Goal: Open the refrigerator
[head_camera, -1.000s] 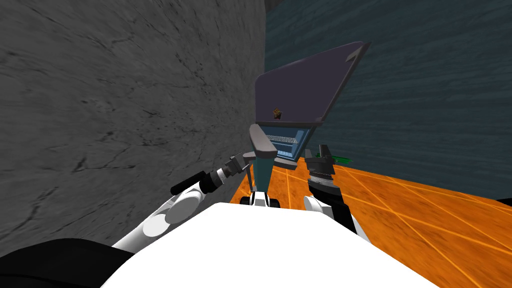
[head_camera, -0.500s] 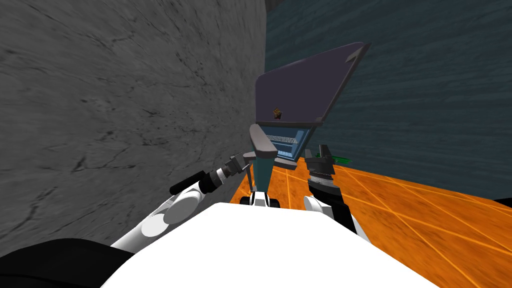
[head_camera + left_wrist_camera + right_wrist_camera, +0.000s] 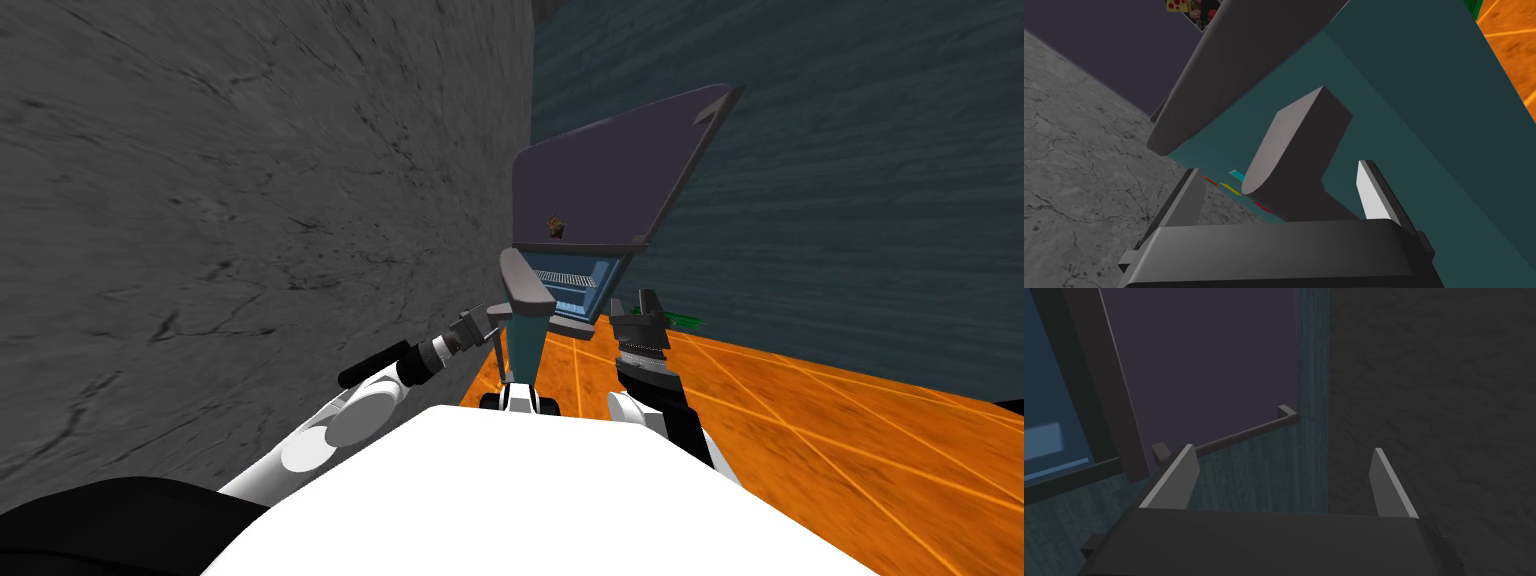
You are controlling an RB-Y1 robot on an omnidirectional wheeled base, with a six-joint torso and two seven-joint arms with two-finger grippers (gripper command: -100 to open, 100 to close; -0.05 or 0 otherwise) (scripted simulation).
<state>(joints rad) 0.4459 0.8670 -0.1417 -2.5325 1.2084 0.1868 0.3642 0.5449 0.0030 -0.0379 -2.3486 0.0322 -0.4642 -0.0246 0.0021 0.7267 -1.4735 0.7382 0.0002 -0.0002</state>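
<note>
Left wrist view, our left gripper (image 3: 1280, 168) spread wide, refrigerator's grey handle (image 3: 1296, 145) between its 2 fingers, head view, refrigerator (image 3: 600, 185) just ahead, open compartment holding wire shelves (image 3: 562, 277), our right gripper (image 3: 1281, 449) released.

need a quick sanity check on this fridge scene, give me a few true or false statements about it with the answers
1. The left gripper has its fingers open on either side of the grey handle. True.
2. The right gripper is shut on the thin bar. False: its fingers are open and hold nothing, and the bar lies beyond them.
3. The floor is orange. True.
4. Everything on the fridge is closed. False: the lower door stands open and the blue shelves show.
</note>
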